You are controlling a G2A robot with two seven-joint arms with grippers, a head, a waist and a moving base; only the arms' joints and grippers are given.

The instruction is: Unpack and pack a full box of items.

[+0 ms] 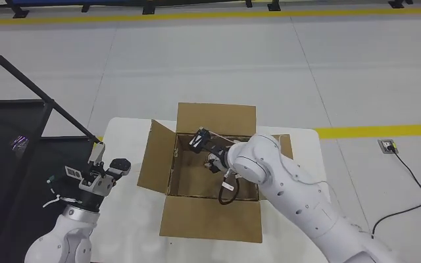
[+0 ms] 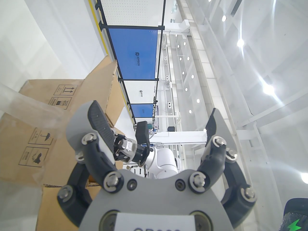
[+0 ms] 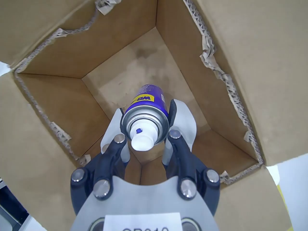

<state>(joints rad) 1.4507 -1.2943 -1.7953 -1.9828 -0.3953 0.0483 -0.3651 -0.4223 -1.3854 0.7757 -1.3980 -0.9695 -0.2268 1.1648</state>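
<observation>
An open cardboard box (image 1: 214, 118) stands on the white table (image 1: 128, 207), flaps folded out. My right gripper (image 3: 145, 116) is shut on a blue and yellow spray can (image 3: 149, 102) with a white nozzle, held upright over the box's bare floor (image 3: 134, 73). From above, the right gripper (image 1: 209, 152) sits inside the box near its middle. My left gripper (image 1: 104, 164) stays at the table's left edge, pointing up, open with nothing between its fingers (image 2: 101, 123). The box (image 2: 28, 145) lies beside the left gripper (image 2: 156, 126) in its wrist view.
A black frame with a diagonal bar (image 1: 46, 98) and dark cloth stand left of the table. A cable (image 1: 401, 171) and floor socket lie to the right. Yellow floor tape (image 1: 368, 131) runs behind the table.
</observation>
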